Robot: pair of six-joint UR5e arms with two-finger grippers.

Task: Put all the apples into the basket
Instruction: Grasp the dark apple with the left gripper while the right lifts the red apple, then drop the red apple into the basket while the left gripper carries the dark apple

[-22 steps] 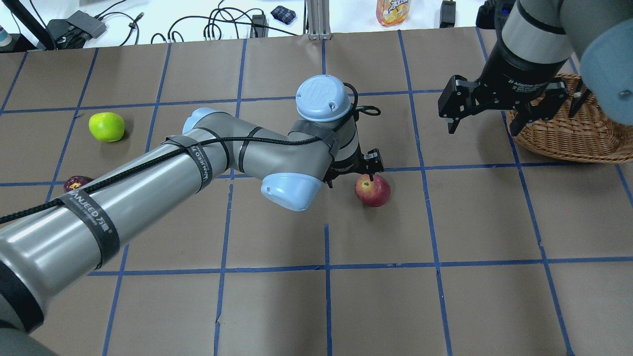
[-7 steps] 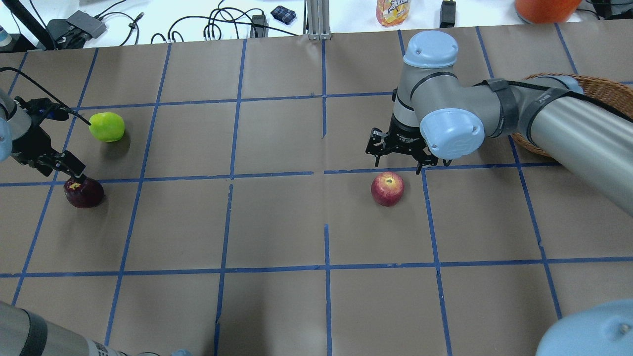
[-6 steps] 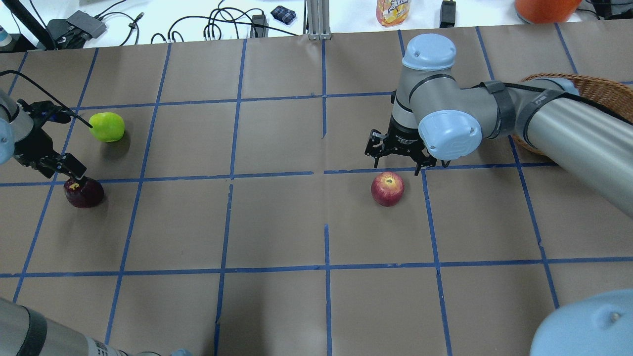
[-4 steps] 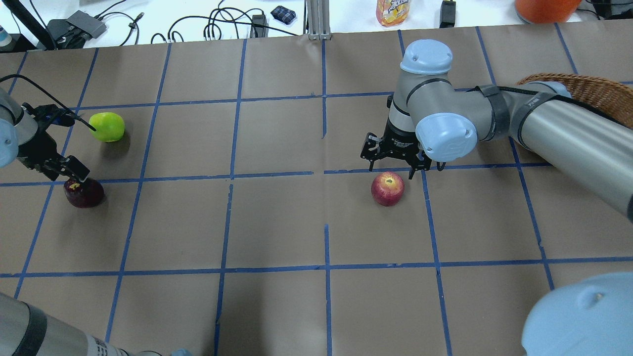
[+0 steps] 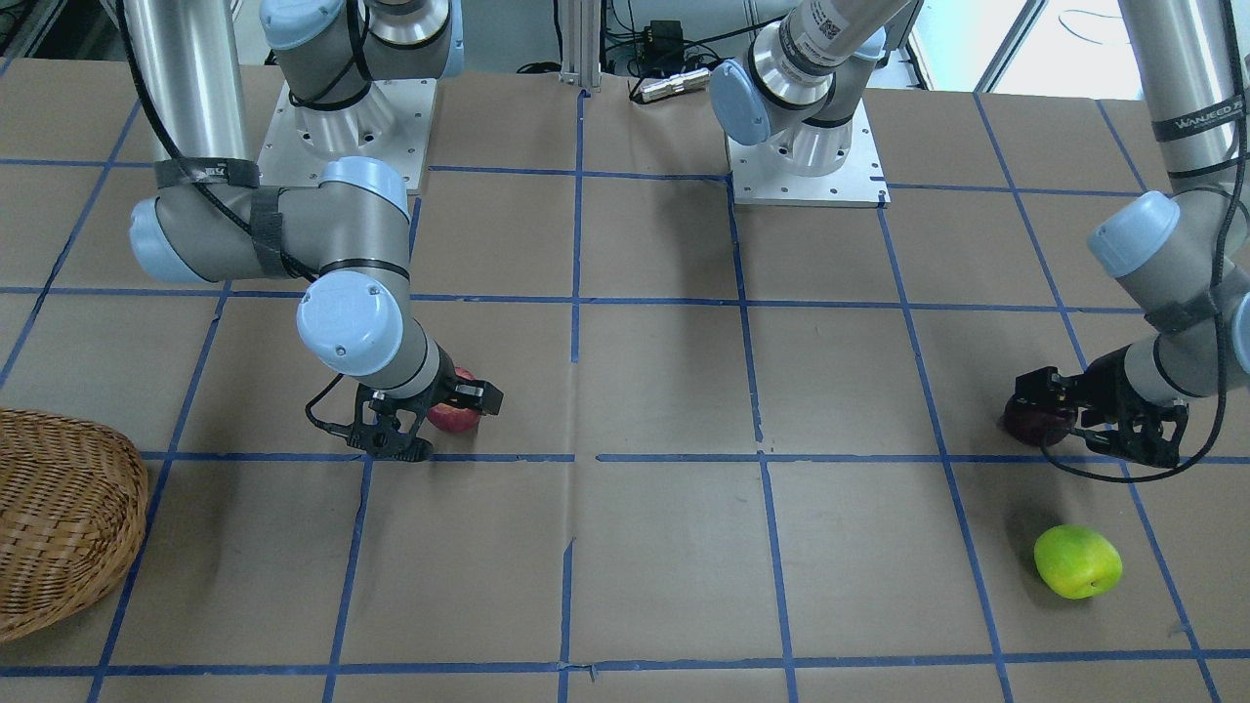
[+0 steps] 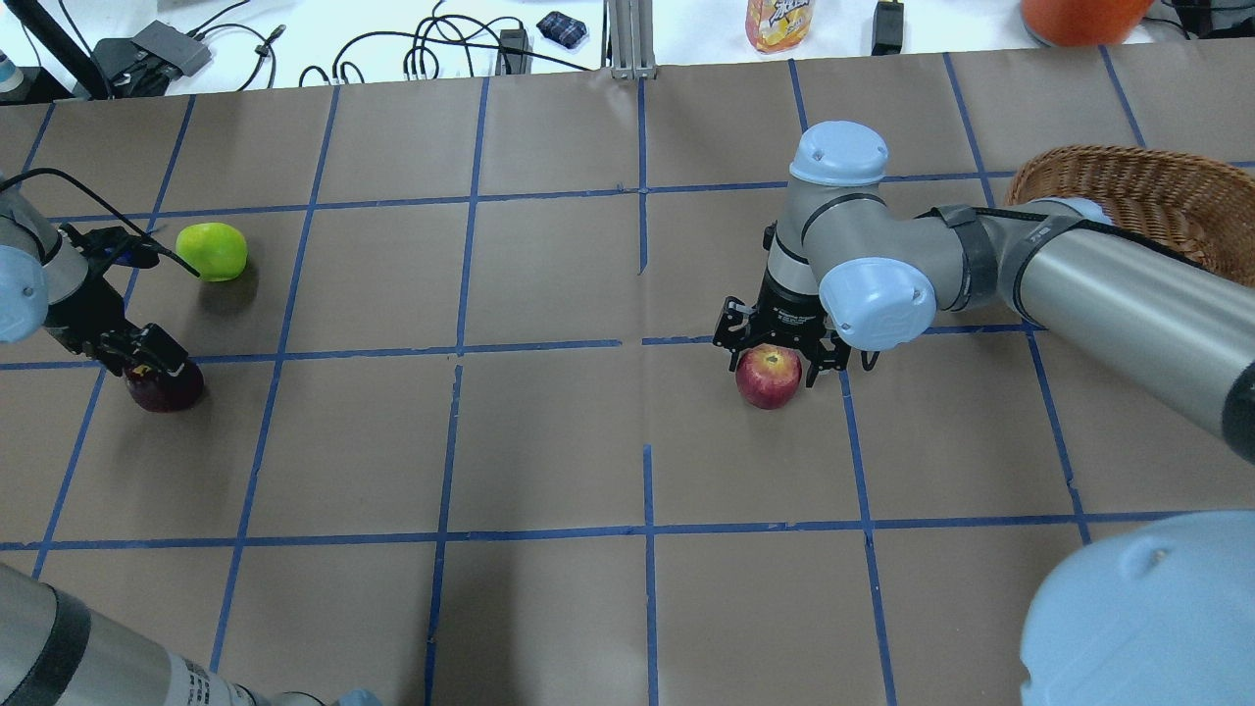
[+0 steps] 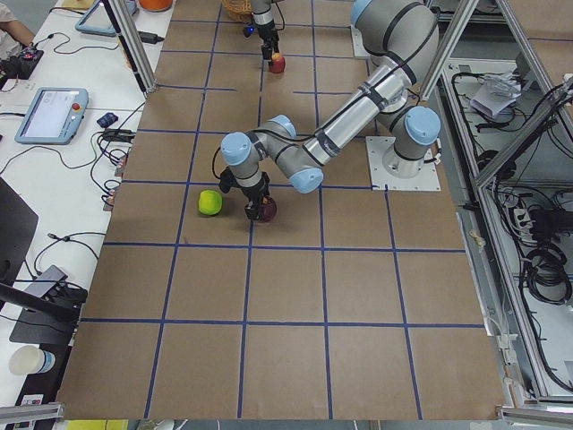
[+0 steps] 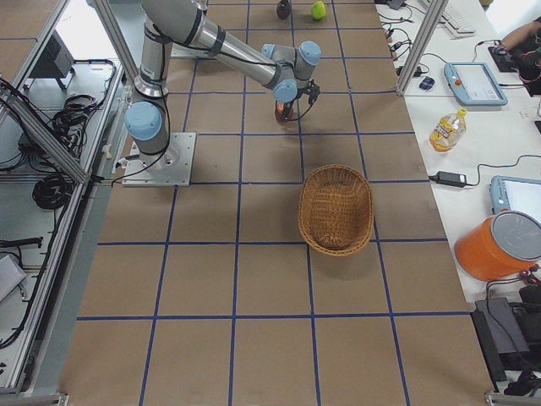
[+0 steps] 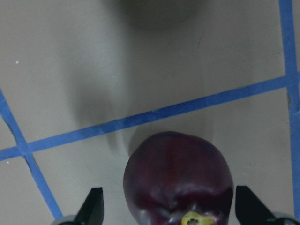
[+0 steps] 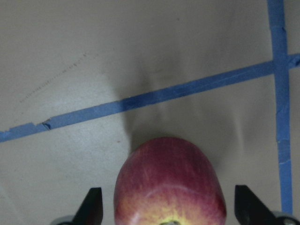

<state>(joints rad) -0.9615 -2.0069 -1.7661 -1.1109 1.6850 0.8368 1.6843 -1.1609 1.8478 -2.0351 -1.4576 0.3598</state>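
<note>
Across the desk [image 6: 549,441]: one basket [image 6: 1167,206], three apples, green apple [image 6: 211,251] free, maroon apple [image 6: 167,390] within left gripper [image 6: 147,359]'s spread fingers [image 9: 93,207], red apple [image 6: 770,384] within right gripper [image 6: 777,359]'s, seemingly untouched.

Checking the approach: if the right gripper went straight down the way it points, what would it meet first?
Likely the red apple, centred between the open fingers of the right gripper.
</note>
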